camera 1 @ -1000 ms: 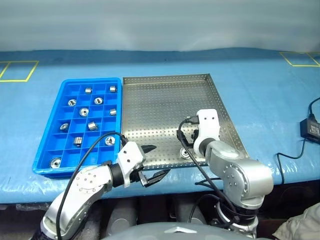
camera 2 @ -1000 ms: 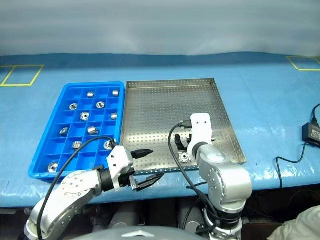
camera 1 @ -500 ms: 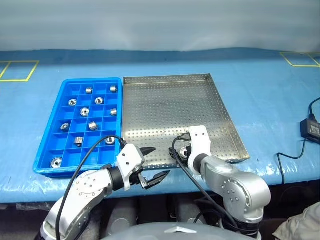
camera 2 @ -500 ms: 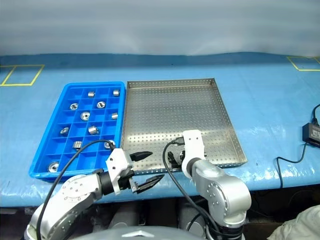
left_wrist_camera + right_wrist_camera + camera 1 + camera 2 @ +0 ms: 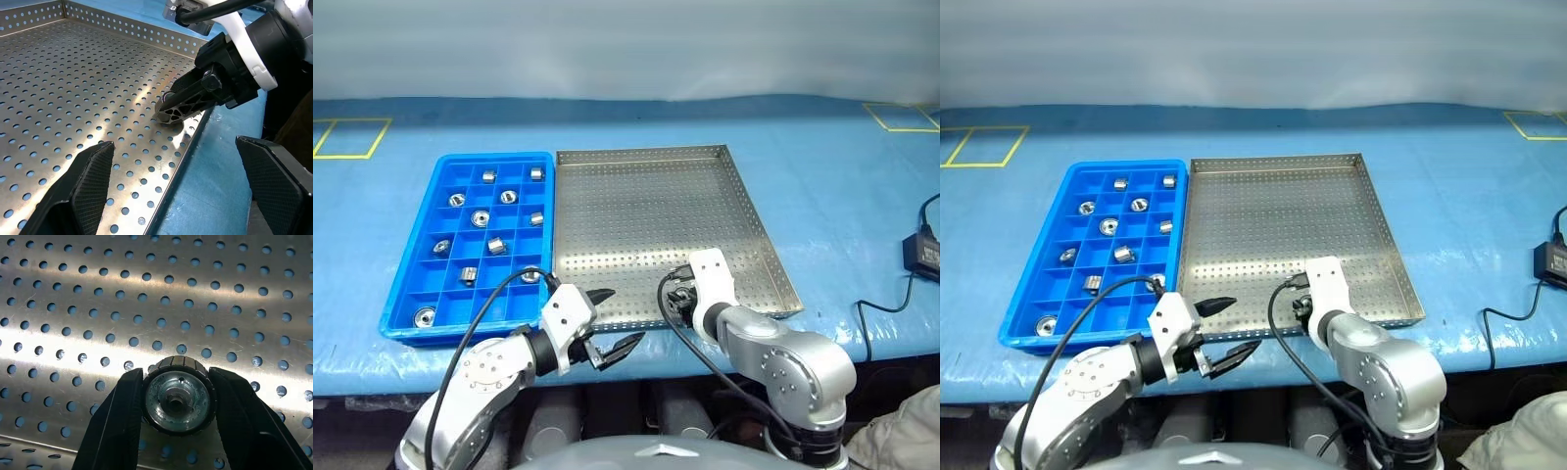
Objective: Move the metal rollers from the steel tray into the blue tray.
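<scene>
Blue sheeting covers the counter (image 5: 832, 186). Right pincer (image 5: 176, 404) clamps a shiny ribbed metal roller (image 5: 177, 396) on the perforated steel tray (image 5: 636, 215); blue compartmented plastic tray (image 5: 416, 264) lies leftward. Left pincer (image 5: 619, 321) gapes empty.

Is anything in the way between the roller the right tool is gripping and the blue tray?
Nothing on the steel tray floor blocks it. The right tool grips the roller at the near edge; the open left tool hovers nearby, toward the blue tray.
</scene>
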Robot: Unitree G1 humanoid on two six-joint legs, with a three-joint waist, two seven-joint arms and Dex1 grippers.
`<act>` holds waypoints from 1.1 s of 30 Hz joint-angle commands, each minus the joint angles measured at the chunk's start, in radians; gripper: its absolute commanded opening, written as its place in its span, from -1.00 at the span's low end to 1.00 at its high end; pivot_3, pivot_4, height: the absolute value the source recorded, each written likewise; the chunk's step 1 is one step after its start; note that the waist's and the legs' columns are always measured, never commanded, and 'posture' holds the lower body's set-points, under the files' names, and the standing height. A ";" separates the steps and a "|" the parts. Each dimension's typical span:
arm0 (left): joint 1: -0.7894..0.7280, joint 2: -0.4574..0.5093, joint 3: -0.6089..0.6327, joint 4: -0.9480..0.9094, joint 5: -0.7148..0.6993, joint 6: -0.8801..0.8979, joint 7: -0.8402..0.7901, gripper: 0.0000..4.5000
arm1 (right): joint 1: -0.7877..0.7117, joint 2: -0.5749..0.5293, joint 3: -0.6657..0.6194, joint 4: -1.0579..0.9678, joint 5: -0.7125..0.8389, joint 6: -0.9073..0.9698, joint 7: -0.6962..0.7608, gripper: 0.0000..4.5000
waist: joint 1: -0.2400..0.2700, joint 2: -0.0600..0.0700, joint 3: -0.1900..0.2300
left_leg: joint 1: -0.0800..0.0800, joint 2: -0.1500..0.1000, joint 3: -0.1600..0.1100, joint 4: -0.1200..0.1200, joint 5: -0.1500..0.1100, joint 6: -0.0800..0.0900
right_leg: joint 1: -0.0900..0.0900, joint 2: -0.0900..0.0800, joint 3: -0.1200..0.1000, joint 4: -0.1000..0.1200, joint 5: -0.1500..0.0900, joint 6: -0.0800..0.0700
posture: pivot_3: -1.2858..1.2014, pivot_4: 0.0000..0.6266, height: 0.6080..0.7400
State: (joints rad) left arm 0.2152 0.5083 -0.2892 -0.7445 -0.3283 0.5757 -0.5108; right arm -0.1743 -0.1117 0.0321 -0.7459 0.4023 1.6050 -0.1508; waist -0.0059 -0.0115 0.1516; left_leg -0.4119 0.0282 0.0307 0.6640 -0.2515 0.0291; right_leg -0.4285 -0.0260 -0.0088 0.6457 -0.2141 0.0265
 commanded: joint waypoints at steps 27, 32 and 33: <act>0.627 -0.146 0.242 -0.259 0.181 -0.304 0.261 0.94 | -0.333 0.078 0.353 0.583 -0.076 -0.865 0.588 -0.21 | 0.262 0.000 0.002 | -0.004 0.000 -0.002 -0.003 -0.001 0.001 | -0.002 -0.001 -0.005 -0.003 -0.002 -0.002 | 0.54 -0.52 1.00; 0.629 -0.152 0.234 -0.252 0.183 -0.317 0.250 0.94 | -0.297 0.089 0.412 0.619 -0.116 -0.901 0.605 -0.21 | 0.337 0.000 0.002 | -0.003 0.000 -0.002 -0.003 -0.001 0.000 | -0.004 0.000 -0.007 -0.003 -0.003 -0.002 | 0.54 -0.52 1.00; 0.626 -0.151 0.229 -0.251 0.185 -0.316 0.248 0.94 | -0.287 0.093 0.416 0.624 -0.118 -0.901 0.604 -0.21 | 0.353 0.000 0.002 | -0.003 0.001 -0.002 -0.003 -0.002 0.000 | -0.007 -0.001 -0.007 -0.003 -0.003 -0.002 | 0.54 -0.52 1.00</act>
State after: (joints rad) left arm 0.8430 0.3578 -0.0513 -0.9519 -0.1483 0.2834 -0.2568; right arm -0.4708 -0.0328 0.4397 -0.1171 0.2869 0.7285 0.4467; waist 0.3473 -0.0118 0.1538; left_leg -0.4158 0.0291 0.0294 0.6614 -0.2531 0.0289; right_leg -0.4365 -0.0264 -0.0160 0.6423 -0.2169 0.0242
